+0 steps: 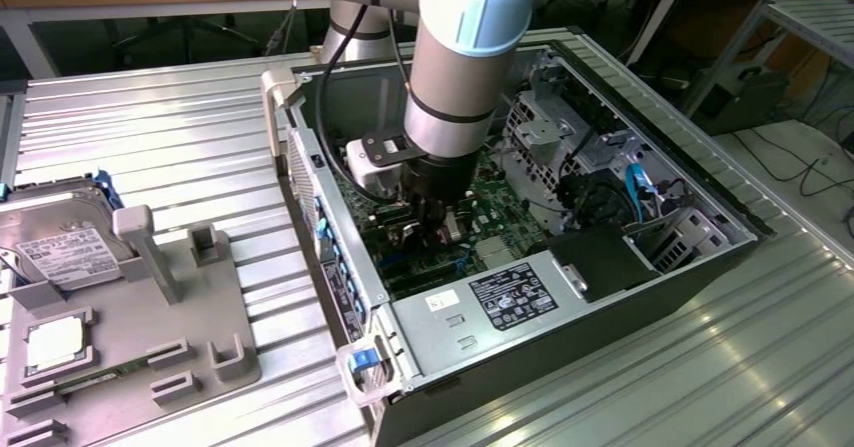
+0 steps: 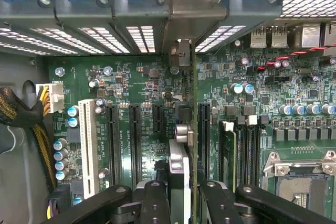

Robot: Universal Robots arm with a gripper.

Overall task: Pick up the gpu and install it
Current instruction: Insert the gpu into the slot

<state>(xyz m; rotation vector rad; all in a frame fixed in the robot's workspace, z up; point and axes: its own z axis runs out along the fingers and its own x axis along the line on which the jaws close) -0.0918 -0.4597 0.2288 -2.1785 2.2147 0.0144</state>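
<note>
Black two-fingered gripper (image 2: 181, 200) pinches the gpu (image 2: 193, 145), a thin dark card seen edge-on, standing upright over the green motherboard (image 2: 136, 93) beside its long black expansion slots. Exterior view: gripper (image 1: 438, 229) is down inside the open black-and-silver computer case (image 1: 694, 192); white labels on the silver power supply (image 1: 514, 302) and on the silver hard drive (image 1: 56, 242) outside the case, writing unreadable. Wrist view gives the empty silver CPU socket (image 2: 299, 182) and blue slot clips
</note>
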